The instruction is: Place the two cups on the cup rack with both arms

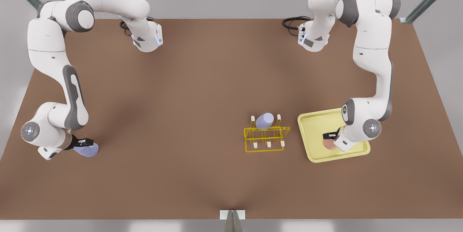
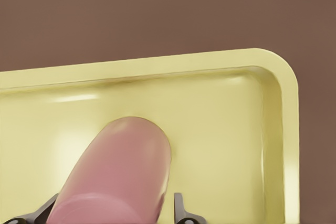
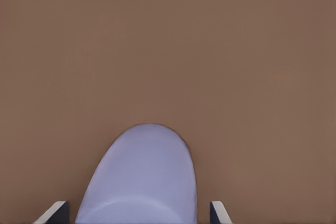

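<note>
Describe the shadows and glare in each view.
Front view: soft blurred shadows lie on the table beneath both arms. Left wrist view: pale highlights streak the tray floor beside the pink cup. Right wrist view: flat even light, the lavender cup smoothly shaded, no glare.

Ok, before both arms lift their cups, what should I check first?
1. Left gripper straddles the salmon cup on the tray: ok.
2. Left fingers closed on it: not ok, a gap shows.
3. Right gripper straddles the table lavender cup: ok.
4. Right fingers closed: not ok, gaps show.
5. Cup rack has free pegs beside the racked lavender cup: ok.
</note>
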Action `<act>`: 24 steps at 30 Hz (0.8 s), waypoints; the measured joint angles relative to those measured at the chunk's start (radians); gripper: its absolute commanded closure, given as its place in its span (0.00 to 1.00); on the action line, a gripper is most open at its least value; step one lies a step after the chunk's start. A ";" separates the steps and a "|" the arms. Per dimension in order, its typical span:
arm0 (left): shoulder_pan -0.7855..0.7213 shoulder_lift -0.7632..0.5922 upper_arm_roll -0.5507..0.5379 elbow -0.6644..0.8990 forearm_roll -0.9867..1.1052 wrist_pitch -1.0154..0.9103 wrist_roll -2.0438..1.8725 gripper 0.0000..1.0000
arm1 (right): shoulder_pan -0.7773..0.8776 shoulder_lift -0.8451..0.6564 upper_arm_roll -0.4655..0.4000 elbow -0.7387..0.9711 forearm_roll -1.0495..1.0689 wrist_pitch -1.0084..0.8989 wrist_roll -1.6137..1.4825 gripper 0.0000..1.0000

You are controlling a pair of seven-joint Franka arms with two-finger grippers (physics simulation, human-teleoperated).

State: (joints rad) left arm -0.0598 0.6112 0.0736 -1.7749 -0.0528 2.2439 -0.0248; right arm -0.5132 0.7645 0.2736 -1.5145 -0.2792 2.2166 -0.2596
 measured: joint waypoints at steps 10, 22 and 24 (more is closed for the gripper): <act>0.000 -0.001 0.000 0.000 0.000 -0.002 0.001 0.09 | -0.001 0.029 -0.001 0.000 -0.028 0.027 -0.003 0.00; 0.000 0.003 -0.003 0.002 0.001 0.037 0.002 0.09 | -0.001 0.038 0.000 0.000 -0.030 0.042 -0.003 0.08; 0.000 0.003 -0.003 0.002 0.001 0.047 0.002 0.09 | -0.001 0.039 0.000 0.001 -0.028 0.043 -0.003 0.14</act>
State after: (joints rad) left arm -0.0598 0.6146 0.0706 -1.7724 -0.0514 2.2905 -0.0232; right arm -0.5140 0.8036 0.2734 -1.5136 -0.3072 2.2598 -0.2628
